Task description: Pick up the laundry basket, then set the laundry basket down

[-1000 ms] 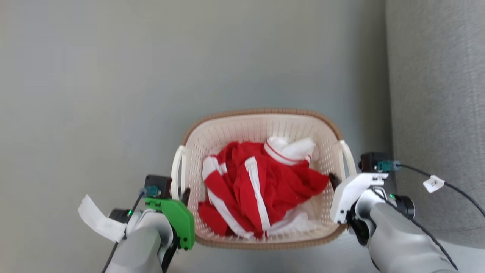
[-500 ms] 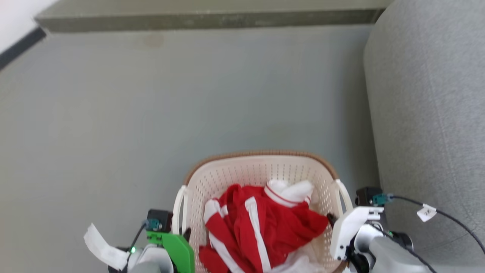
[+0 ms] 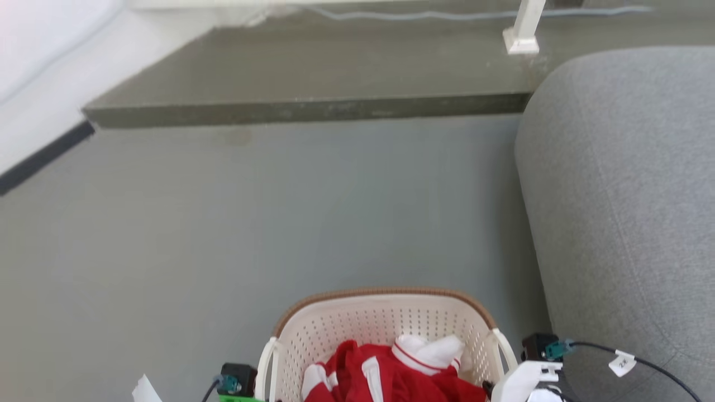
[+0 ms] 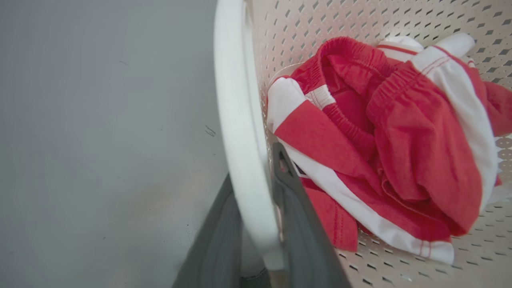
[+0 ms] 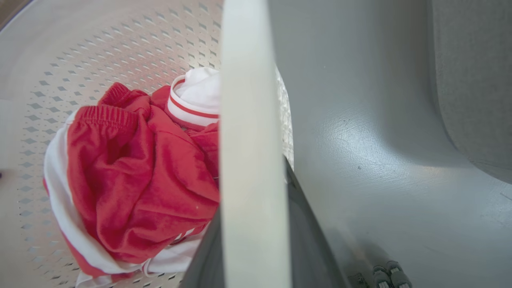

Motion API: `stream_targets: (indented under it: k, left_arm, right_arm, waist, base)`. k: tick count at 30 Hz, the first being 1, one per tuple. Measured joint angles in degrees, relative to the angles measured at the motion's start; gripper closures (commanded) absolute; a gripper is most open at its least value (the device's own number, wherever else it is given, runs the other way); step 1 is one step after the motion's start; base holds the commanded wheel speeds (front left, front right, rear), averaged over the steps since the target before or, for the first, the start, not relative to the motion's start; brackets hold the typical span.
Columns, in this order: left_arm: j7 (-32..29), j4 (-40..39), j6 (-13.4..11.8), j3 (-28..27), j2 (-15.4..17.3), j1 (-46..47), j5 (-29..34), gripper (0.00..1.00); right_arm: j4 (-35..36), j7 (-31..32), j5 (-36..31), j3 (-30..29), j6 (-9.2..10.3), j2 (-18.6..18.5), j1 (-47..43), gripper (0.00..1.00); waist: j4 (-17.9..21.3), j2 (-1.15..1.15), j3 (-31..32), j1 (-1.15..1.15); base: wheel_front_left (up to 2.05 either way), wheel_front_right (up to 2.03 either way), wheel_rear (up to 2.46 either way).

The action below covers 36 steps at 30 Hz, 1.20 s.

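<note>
Grey floor runs up to one raised, darker step, with a pale wall and dark skirting strip at the left. One white post stands on the step, and one rounded grey upholstered seat is at the right. One laundry basket sits at the bottom middle of the head view, just beside the seat; whether it rests on the floor or hangs above it cannot be told. It holds a single crumpled bundle of red-and-white clothing, and the number of garments in that bundle is unclear. The basket has two white handles, and each one has a gripper on it. The left gripper reaches up along the left handle, its two dark fingers pressed against the handle from either side, one outside the basket and one inside beside the clothing. The right gripper mirrors it on the right handle, its fingers clamped on the bar. In the head view, both wrists sit low at the basket's two sides.
</note>
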State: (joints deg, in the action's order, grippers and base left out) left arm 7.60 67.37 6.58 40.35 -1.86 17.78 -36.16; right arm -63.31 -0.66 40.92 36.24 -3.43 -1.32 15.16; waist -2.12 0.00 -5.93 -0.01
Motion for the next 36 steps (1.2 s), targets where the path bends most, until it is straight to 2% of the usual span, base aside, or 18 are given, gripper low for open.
stream_targets:
  k: [11, 25, 36]
  left_arm:
    - [-0.08, -0.12, 0.0, 0.59, 0.37, -1.17, -1.01, 1.0]
    - [-0.49, -0.42, -0.41, 1.11, 0.85, -1.32, -1.58, 1.0]
    - [-0.49, -0.7, -0.79, 1.59, 0.99, -1.32, -2.02, 1.0]
  right_arm:
    - [1.94, 0.74, 2.16, 2.46, 2.02, -0.27, -1.66, 1.0]
    - [3.36, 1.23, 5.08, 5.24, 4.02, -0.52, -1.81, 1.0]
    - [3.71, 1.23, 6.7, 6.83, 4.81, -0.68, -1.81, 1.0]
  waist:
    - [0.47, 0.0, 4.59, 0.0]
    - [0.47, 0.0, 4.89, 0.0]
    - [0.42, 0.0, 4.86, 0.0]
  base:
    - [0.0, 0.0, 0.0]
    - [0.0, 0.0, 0.0]
    - [0.0, 0.0, 0.0]
